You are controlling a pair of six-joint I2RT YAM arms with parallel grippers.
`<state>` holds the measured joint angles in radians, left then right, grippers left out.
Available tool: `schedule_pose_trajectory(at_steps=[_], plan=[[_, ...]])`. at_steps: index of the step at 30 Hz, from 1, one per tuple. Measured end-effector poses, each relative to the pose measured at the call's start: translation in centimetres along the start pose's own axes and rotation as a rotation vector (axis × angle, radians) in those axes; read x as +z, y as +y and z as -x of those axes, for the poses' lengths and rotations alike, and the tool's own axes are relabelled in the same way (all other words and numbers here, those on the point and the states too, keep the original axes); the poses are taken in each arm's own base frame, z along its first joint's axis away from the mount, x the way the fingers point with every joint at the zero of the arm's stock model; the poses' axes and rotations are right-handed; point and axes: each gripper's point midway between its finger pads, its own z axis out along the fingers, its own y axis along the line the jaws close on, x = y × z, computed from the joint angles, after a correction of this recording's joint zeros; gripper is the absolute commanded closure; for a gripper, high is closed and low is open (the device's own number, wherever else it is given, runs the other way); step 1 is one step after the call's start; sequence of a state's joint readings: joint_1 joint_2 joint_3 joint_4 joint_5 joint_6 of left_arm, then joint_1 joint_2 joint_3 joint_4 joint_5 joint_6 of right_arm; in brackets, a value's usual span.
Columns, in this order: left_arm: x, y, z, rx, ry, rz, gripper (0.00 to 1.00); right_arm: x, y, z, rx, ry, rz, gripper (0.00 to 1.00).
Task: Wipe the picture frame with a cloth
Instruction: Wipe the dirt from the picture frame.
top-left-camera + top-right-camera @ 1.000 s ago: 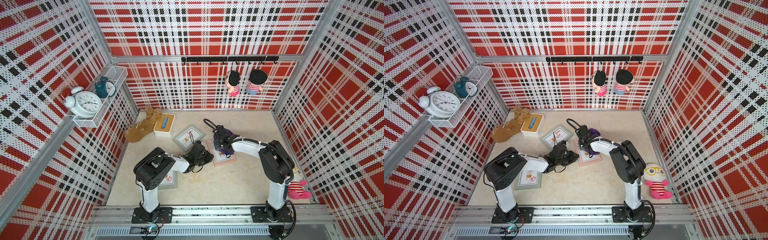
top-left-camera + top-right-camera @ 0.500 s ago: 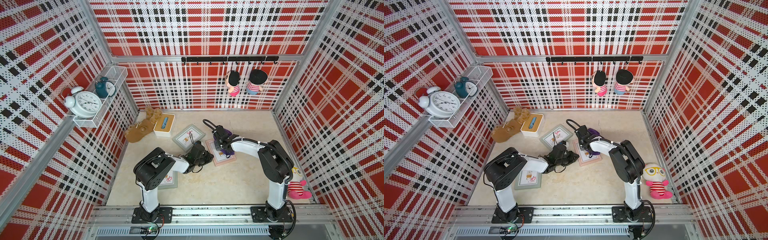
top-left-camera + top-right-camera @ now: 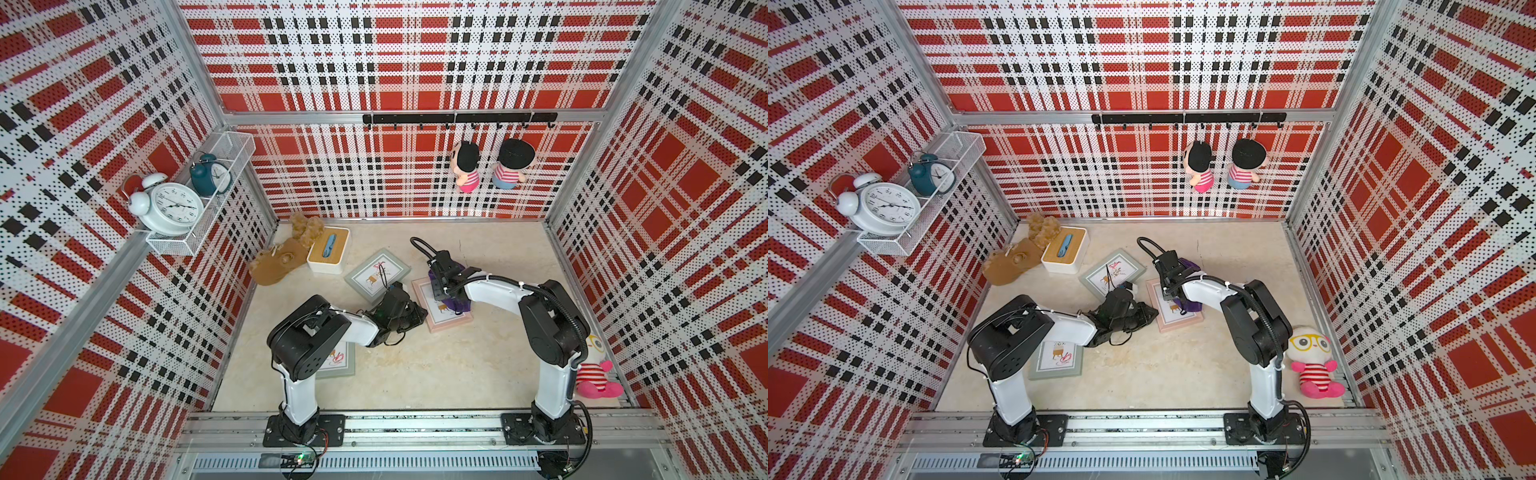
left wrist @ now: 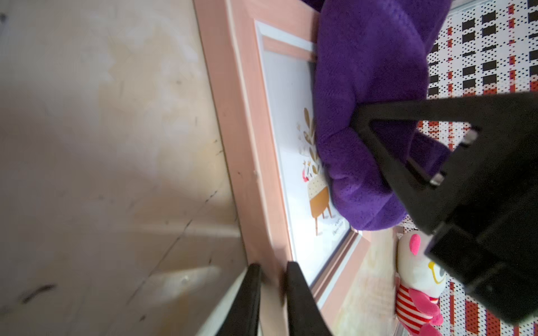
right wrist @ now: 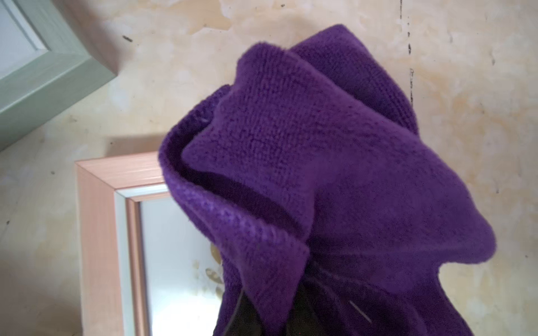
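1. Deep purple cloth (image 3: 458,306) (image 4: 364,87) (image 5: 320,174), bunched in soft folds on the far-right part of the picture frame (image 3: 451,325) (image 4: 250,145) (image 5: 99,218), with one fold spilling past the frame's far edge onto the table (image 3: 415,374).
2. Right gripper (image 3: 438,291), tilted down over the frame, fingers clenched on a fold of the cloth and mostly buried in it in the right wrist view.
3. Pink picture frame flat near the middle of the table. Behind its glass, a white print of a small brown table with leaves and a line of writing below, too small to read.
4. Left gripper (image 4: 272,279) (image 3: 415,312) low at the frame's near-left corner, fingers (image 4: 253,293) pinching the pink border from both sides.
5. Green frame (image 3: 378,272) just beside the pink one, toward the table's far-left corner; second green frame (image 3: 336,361) near the left edge, partly under the left arm.
6. In the far-left corner, a white box (image 3: 328,251) with a wooden lid, touching a brown plush toy (image 3: 276,264).
7. By the right edge, near the front corner, a striped doll (image 3: 594,374) with yellow glasses.
8. On the back wall, two dolls (image 3: 467,166) hanging from a hook rail (image 3: 457,118).
9. On the left wall, a wire shelf (image 3: 174,247) with a white clock (image 3: 170,208), black numerals round its dial, and a teal clock (image 3: 210,176).
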<state>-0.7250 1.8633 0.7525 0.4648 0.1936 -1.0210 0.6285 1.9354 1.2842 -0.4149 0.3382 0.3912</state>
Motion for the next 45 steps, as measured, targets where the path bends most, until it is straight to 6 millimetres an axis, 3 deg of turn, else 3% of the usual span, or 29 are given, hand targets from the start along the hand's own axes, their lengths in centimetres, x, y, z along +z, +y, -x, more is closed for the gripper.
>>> schedule_pose_trajectory(at_steps=[4,6,8,12,14,20,22,25,30,37,39,42,45], plan=[[0.0,0.0,0.0,0.0,0.0,0.0,0.8,-1.2,3.6,-0.7,-0.075,-0.006,0.055,0.99],[0.0,0.0,0.0,0.0,0.0,-0.001,0.8,-1.4,4.4,-0.9,-0.089,-0.007,0.069,1.0],[0.0,0.0,0.0,0.001,0.0,-0.001,0.8,-1.1,3.7,-0.8,-0.073,-0.004,0.057,1.0],[0.0,-0.1,0.0,0.001,0.0,-0.001,0.8,0.1,-0.3,-0.1,-0.015,0.007,-0.031,1.0],[0.0,-0.1,0.0,0.001,-0.001,-0.001,0.8,0.3,-0.7,0.0,-0.005,0.013,-0.032,0.99],[0.1,-0.1,0.1,0.008,-0.008,0.007,0.81,-0.5,3.4,-0.4,-0.031,0.004,0.096,0.99],[0.1,-0.1,0.1,0.008,-0.009,0.009,0.81,-0.6,4.0,-0.3,-0.024,-0.003,0.134,0.99],[0.1,-0.1,0.1,0.008,-0.009,0.009,0.81,-0.5,2.8,-0.2,0.005,0.0,0.141,1.0],[0.1,-0.3,0.1,0.009,-0.009,0.006,0.81,0.0,-2.6,0.2,0.042,0.024,0.021,0.99],[0.2,-0.5,-0.2,0.015,0.0,0.012,0.81,-5.8,-4.4,2.1,0.036,-0.048,0.053,0.97],[0.3,-0.5,-0.2,0.018,0.002,0.014,0.81,-6.4,-4.3,2.4,0.039,-0.064,0.064,0.98],[0.3,-0.4,-0.2,0.021,0.004,0.017,0.81,-4.7,-4.0,1.2,0.029,-0.022,0.06,0.99],[0.3,-0.4,-0.2,0.022,0.004,0.018,0.81,-1.6,-3.7,-1.4,0.011,0.068,0.034,0.99]])
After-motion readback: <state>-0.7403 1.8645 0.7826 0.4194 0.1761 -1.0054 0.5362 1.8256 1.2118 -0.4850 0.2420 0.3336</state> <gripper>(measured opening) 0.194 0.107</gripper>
